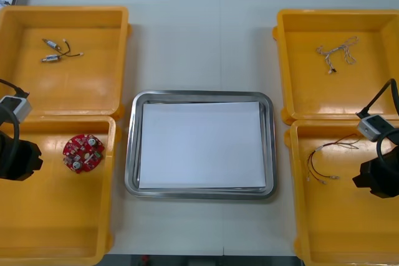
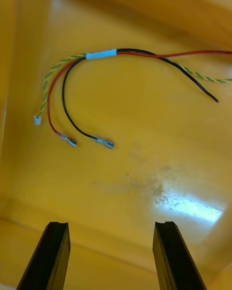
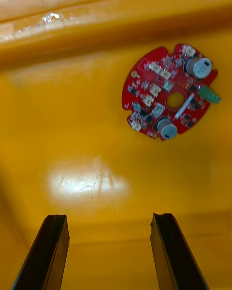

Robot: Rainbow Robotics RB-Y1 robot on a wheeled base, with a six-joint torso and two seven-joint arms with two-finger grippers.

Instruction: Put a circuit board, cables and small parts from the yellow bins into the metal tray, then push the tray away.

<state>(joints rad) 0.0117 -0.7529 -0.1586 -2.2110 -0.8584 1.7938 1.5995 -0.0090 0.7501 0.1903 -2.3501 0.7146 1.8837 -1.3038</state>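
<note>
A round red circuit board (image 1: 82, 152) (image 3: 169, 92) lies in the near left yellow bin (image 1: 50, 241). My left gripper (image 1: 22, 159) (image 3: 108, 251) hovers open over that bin, beside the board and apart from it. A red, black and yellow-green cable bundle (image 1: 325, 157) (image 2: 92, 87) rests in the near right yellow bin (image 1: 343, 235). Above that bin my right gripper (image 1: 374, 175) (image 2: 112, 256) stands open, short of the cable. The metal tray (image 1: 201, 192), white inside, sits between the bins with nothing in it.
The far left yellow bin (image 1: 68, 85) holds small metal parts (image 1: 56, 51) with short wires. In the far right yellow bin (image 1: 374, 23) lies a light tangled cable (image 1: 336, 51). Bare table stretches beyond the tray.
</note>
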